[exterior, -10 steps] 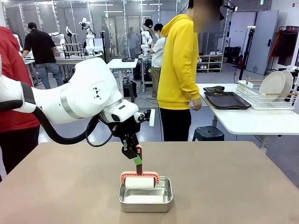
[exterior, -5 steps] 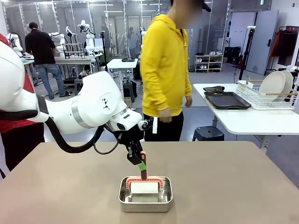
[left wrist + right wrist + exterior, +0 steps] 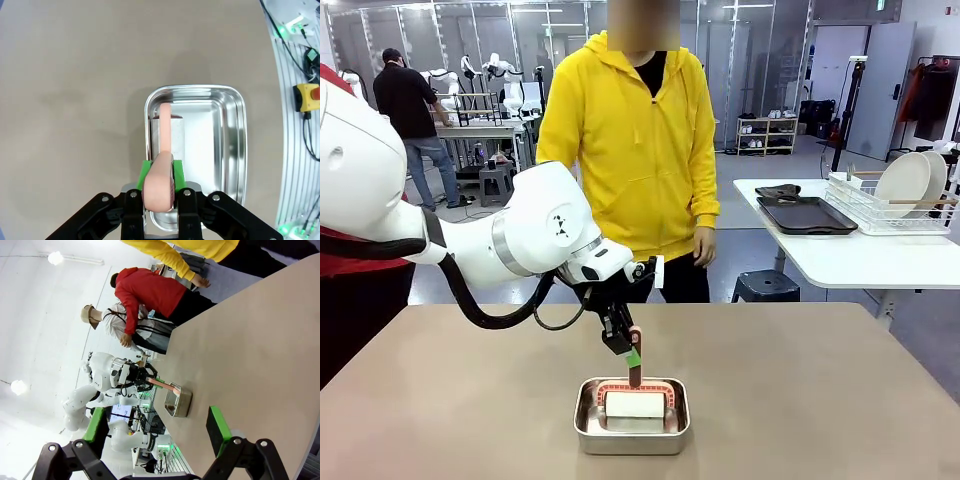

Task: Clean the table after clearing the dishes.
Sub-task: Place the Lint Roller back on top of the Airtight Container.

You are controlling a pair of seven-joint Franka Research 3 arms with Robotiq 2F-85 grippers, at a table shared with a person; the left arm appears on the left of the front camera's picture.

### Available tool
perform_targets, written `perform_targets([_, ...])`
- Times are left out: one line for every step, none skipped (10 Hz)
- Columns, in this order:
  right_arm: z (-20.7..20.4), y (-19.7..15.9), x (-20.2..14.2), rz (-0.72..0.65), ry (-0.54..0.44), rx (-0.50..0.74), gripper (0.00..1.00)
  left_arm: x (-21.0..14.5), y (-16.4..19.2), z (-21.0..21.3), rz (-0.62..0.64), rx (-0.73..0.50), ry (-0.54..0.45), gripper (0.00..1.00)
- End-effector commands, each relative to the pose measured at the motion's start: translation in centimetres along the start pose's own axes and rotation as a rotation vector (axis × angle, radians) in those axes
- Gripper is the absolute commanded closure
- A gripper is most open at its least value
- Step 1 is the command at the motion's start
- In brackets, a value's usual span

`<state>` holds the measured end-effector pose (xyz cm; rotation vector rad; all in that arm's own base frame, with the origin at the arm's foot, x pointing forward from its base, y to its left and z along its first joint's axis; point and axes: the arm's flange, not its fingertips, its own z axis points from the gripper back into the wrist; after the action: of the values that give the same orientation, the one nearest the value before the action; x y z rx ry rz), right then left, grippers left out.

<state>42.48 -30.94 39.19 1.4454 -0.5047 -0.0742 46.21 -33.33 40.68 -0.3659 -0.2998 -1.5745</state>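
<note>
Standing bare across its brown top but for one small pan and the tool in it, the table carries no plates; two white plates sit in the wire rack on the white side table beyond, next to a dark tray, so the clearing looks done and the wiping is what remains. Near the robot's edge of the table rests a small steel pan, and inside it lies the white head of a cleaning tool, framed in salmon pink. Its pink handle rises out of the pan and is clamped between the green pads of the left gripper, whose jaws are pressed together on it. That hold likely serves to dip or load the tool in the pan. The right gripper hangs off to the side with its jaws wide apart and nothing between them. A person in a yellow hoodie stands at the far edge, hands clear of the table.
</note>
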Motion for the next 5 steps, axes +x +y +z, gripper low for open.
perform_targets([0.02,0.4,-0.12,0.0,0.014,-0.005,0.0,-0.94,0.93,-1.91,0.015,-0.026,0.028,0.79])
perform_targets([0.02,0.4,-0.12,0.0,0.014,-0.005,0.0,-0.87,0.94,-1.94,0.016,-0.026,0.031,0.79])
perform_targets([0.02,0.4,-0.12,0.0,0.014,-0.005,0.0,-0.8,1.03,-1.77,0.016,-0.024,0.029,0.79])
perform_targets([0.02,0.4,-0.12,0.0,0.014,-0.005,0.0,-0.79,1.17,-2.01,0.02,-0.029,0.034,0.79])
perform_targets([0.02,0.4,-0.12,0.0,0.014,-0.005,0.0,-0.75,1.22,-2.25,0.026,-0.037,0.041,0.79])
